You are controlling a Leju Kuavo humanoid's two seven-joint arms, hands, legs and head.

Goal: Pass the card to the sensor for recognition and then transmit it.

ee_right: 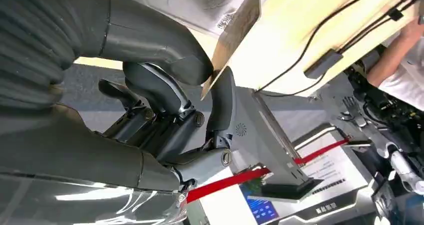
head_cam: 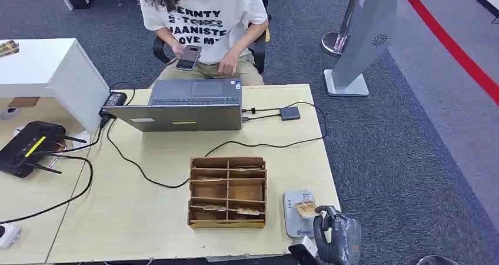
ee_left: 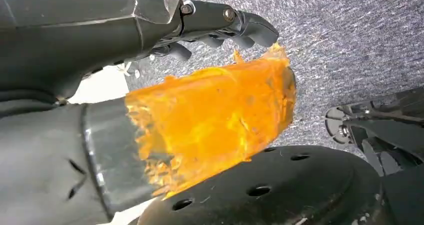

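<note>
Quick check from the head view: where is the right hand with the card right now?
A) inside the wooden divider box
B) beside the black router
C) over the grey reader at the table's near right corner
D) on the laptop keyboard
C: the right hand pinches the card over the grey reader, right of the wooden divider box.

Bright, even light; soft wrist-view blur

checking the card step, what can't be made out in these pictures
- Card: right wrist view shows it edge-on between thumb and finger of the right hand; its face is unreadable.
- Sensor: head view, print too small; near end covered by the right hand.
- Left hand: left wrist view, an orange translucent cover hides only the end of the thumb.
- Wooden organizer: slot contents too small to identify.
</note>
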